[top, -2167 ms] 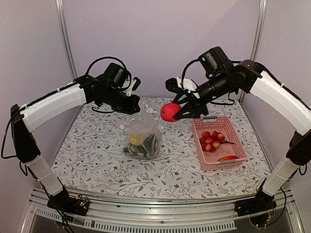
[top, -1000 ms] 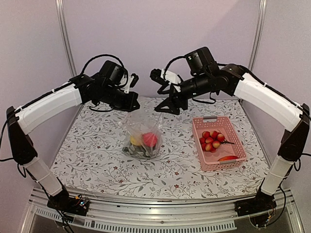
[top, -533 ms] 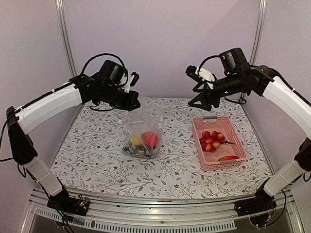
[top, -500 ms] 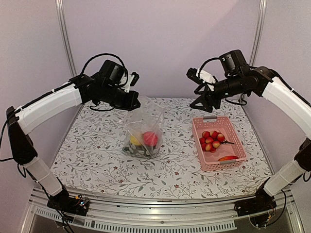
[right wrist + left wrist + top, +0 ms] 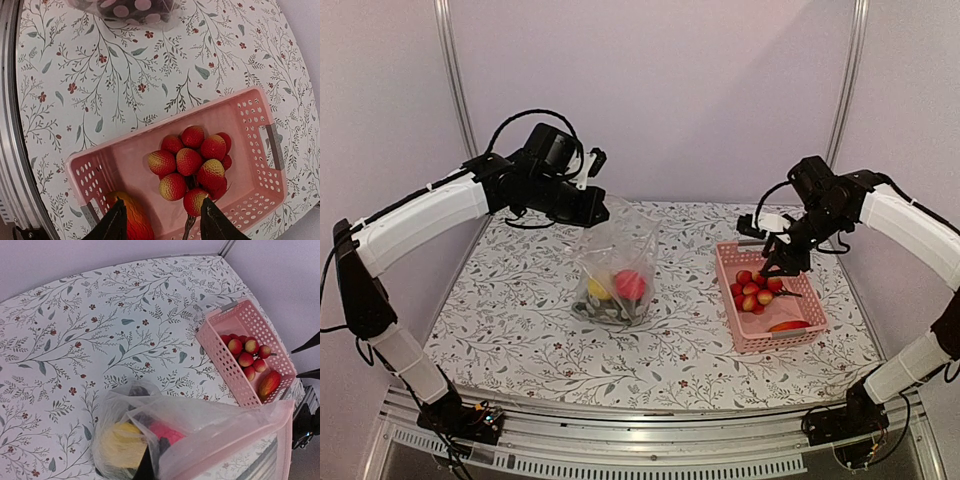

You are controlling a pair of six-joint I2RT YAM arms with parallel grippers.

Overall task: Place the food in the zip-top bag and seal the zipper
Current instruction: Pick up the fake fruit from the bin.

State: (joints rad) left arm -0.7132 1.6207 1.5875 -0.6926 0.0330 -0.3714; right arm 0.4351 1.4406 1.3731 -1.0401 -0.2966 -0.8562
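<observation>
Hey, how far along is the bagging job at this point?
Done: a red piece and a yellow piece lie inside the zip-top bag, whose mouth the left gripper holds up. In hand: the right gripper hangs open over the cherry tomatoes in the pink basket. Left: those tomatoes, the orange-red fruit beside them, then sealing the bag.

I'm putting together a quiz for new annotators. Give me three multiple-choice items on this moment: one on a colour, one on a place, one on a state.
1. In the zip-top bag, the round piece beside the yellow piece is:
A blue
B red
C white

2. The cherry tomato cluster lies:
A on the bare table
B in the pink basket
C in the bag

3. The right gripper is:
A open
B shut on a tomato
C out of view

Answers:
1. B: the round piece shows red through the plastic.
2. B: basket walls surround the cluster.
3. A: its fingers stand apart, holding nothing.
</observation>
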